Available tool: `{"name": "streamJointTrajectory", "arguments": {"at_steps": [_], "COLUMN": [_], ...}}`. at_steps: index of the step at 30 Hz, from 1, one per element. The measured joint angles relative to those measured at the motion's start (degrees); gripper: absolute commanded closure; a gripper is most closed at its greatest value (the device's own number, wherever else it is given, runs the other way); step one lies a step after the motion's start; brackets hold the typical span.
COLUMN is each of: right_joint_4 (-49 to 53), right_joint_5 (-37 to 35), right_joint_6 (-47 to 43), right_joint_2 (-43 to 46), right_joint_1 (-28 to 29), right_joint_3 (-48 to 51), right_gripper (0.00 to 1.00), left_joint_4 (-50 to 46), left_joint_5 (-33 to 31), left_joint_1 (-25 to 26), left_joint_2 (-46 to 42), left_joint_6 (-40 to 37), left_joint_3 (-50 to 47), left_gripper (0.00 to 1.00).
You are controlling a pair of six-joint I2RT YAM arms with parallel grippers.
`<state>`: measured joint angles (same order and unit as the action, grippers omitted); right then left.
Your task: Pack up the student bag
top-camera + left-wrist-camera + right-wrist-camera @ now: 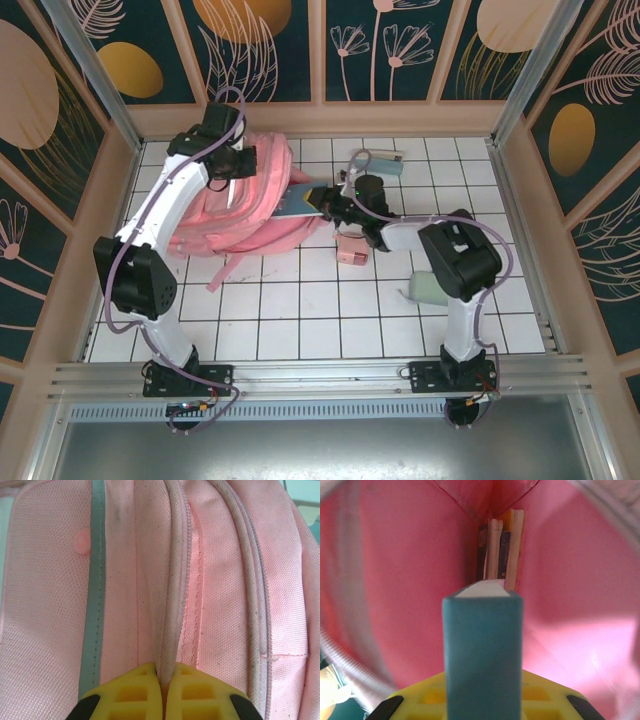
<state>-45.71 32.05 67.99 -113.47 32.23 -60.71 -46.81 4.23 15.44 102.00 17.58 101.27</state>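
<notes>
The pink student bag (235, 215) lies at the back left of the tiled table. My left gripper (232, 160) sits on top of it, and its yellow fingers (135, 690) are shut on a fold of fabric along the zipper edge (172, 605). A grey reflective stripe (95, 605) runs beside that fold. My right gripper (327, 203) is shut on a teal-blue book (297, 200) whose front end is in the bag's mouth. In the right wrist view the book (482, 645) points into the pink interior (395, 580), toward two or three books (500, 545) standing at the bottom.
A small pink box-like item (351, 248) lies just right of the bag, under the right arm. A pale green object (424, 290) rests by the right arm's elbow. A teal and white item (380, 161) lies near the back wall. Wooden frame walls enclose the table.
</notes>
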Motion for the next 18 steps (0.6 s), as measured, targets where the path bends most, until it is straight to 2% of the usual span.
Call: {"name": "streamJointTrajectory", "arguments": {"at_steps": [8, 15, 18], "right_joint_4": [-1.9, -0.3, 4.5], "right_joint_5": [-6.4, -10.4, -12.3], "right_joint_6": [3.7, 5.7, 5.4], "right_joint_2": [-11.7, -22.0, -25.9], "right_joint_1": [6.3, 10.0, 11.3], "right_joint_3": [-14.5, -28.8, -35.1], "right_gripper": [1.0, 1.0, 0.83], "left_joint_4": [0.0, 0.1, 0.1], "left_joint_5": [10.0, 17.3, 18.6], "left_joint_1": [-5.6, -7.5, -7.5], "left_joint_2": [-4.2, -5.2, -5.2], "left_joint_6": [0.0, 0.0, 0.1], "left_joint_3": [0.0, 0.0, 0.0], "left_gripper": [1.0, 1.0, 1.0]}}
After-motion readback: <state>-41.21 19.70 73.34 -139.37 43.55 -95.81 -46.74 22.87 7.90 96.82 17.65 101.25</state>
